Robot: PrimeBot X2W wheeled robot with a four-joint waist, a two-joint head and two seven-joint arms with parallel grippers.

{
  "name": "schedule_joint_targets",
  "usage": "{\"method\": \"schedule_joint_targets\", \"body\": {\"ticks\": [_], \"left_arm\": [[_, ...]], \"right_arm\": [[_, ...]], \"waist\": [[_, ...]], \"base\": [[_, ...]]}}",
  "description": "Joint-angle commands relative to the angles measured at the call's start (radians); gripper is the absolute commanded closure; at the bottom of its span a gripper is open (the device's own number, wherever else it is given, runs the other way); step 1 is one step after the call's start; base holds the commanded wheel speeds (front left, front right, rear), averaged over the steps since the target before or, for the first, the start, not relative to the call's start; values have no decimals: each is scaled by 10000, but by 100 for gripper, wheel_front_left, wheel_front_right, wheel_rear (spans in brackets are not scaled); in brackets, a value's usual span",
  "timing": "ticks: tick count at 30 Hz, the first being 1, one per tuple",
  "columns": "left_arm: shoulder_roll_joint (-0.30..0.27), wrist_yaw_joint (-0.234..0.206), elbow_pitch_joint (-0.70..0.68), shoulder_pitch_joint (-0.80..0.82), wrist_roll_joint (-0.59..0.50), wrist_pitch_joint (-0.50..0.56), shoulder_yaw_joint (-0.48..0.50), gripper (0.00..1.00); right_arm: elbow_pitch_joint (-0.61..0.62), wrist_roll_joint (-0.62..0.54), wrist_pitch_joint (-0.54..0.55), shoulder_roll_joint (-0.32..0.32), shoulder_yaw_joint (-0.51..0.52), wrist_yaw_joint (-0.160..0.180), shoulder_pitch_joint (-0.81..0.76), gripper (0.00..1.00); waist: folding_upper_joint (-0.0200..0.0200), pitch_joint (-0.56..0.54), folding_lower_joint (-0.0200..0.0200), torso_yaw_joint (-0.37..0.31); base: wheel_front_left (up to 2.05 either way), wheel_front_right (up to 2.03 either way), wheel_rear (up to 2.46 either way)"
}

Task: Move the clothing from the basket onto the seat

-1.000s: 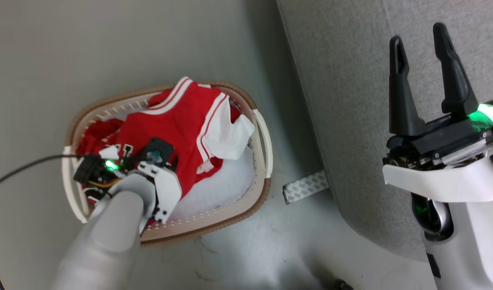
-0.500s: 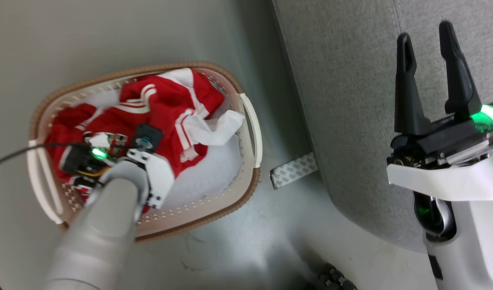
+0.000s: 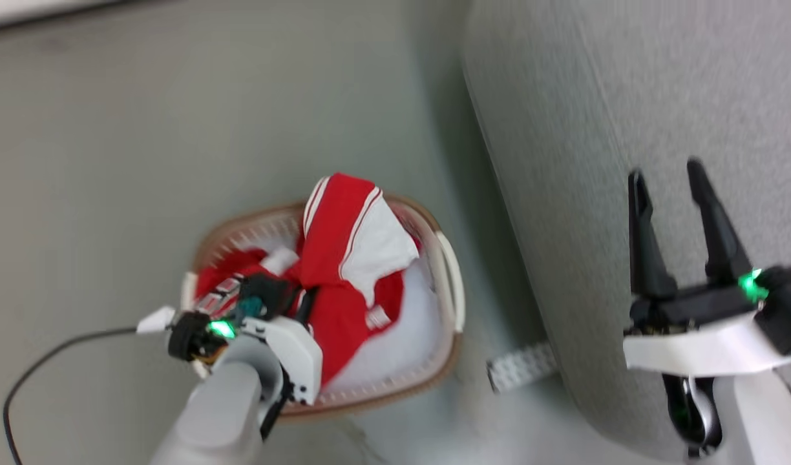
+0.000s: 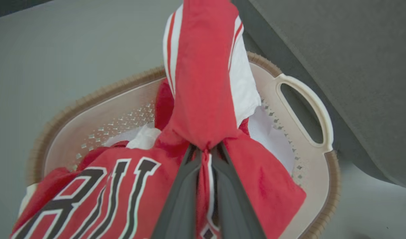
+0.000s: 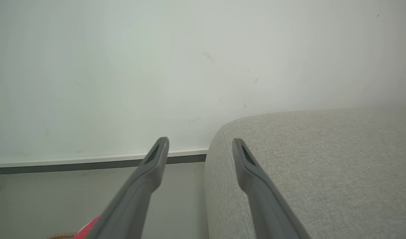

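The left gripper (image 4: 206, 149) was clenched on a bunched fold of the red clothing (image 4: 203, 83), with the fabric pinched tight between its two dark fingers. Beyond its fingertips a red length with white trim stretched away over the basket (image 4: 309, 99). Just to one side of the fingers lay the jersey (image 4: 90, 186), its black lettering partly readable. It was hard to tell whether the pinch took in one garment or both. The whole bundle hung directly over the basket, and its lower folds seemed to rest inside on the white padding (image 3: 402, 349).

The right gripper (image 3: 667, 171) was released, fingers spread with nothing between them, poised over the grey seat (image 3: 628, 97). The basket stood on the floor (image 3: 111, 161) well off to its left.

By these pictures the task was at an early stage. The grasp looked made and the lift seemed under way, but no garment had left the basket and none lay on the seat. What remained was to raise the cloth clear of the rim, carry it across to the upholstery on the left gripper's right, and let go. If part of the clothing stayed behind, a second pick would be needed.
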State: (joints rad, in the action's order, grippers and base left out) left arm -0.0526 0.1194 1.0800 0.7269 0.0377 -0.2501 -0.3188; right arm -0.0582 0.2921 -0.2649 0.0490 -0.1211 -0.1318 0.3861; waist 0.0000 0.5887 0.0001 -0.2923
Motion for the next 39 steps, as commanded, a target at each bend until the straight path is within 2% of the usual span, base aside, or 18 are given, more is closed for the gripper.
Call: {"method": "schedule_joint_targets", "body": {"ticks": [1, 5, 10, 17, 26, 33, 39], "left_arm": [[23, 54, -354, -487, 535, -84, -162, 100], [22, 98, -1412, -1210, 1625, -136, -773, 100], [10, 76, -2527, -1800, 2385, -129, -1269, 100], [-19, -209, -4335, -2261, 2883, 184, -1200, 100], [-473, -714, -7327, -2521, 3288, 1285, -789, 100], [-754, -1000, -8700, -2483, 3303, 1926, -642, 100], [-864, -1127, -9477, -2588, 3357, 2391, -674, 100]], "right_arm": [[-137, -151, 7, 32, 106, 21, -425, 0], [-349, -361, 7, 29, 201, 21, -1064, 0], [-569, -564, 7, 29, 261, 21, -1684, 0], [-765, -757, 7, 29, 273, 21, -2447, 0], [-834, -883, 7, 27, 20, 21, -3216, 0], [-765, -987, 7, 51, -787, 21, -3282, 0], [-488, -628, 7, 579, -2130, 21, -2993, 0]], "waist": [[0, -1746, -1, 1062], [0, -2755, -1, 1501], [0, -3767, -1, 1903], [0, -4885, -1, 2197], [0, -5865, -1, 2277], [0, -6113, -1, 2184], [0, -6277, -1, 2219]], "base": [[0, 0, 0], [0, 0, 0], [0, 0, 0], [0, 0, 0], [0, 0, 0], [0, 0, 0], [0, 0, 0]]}}
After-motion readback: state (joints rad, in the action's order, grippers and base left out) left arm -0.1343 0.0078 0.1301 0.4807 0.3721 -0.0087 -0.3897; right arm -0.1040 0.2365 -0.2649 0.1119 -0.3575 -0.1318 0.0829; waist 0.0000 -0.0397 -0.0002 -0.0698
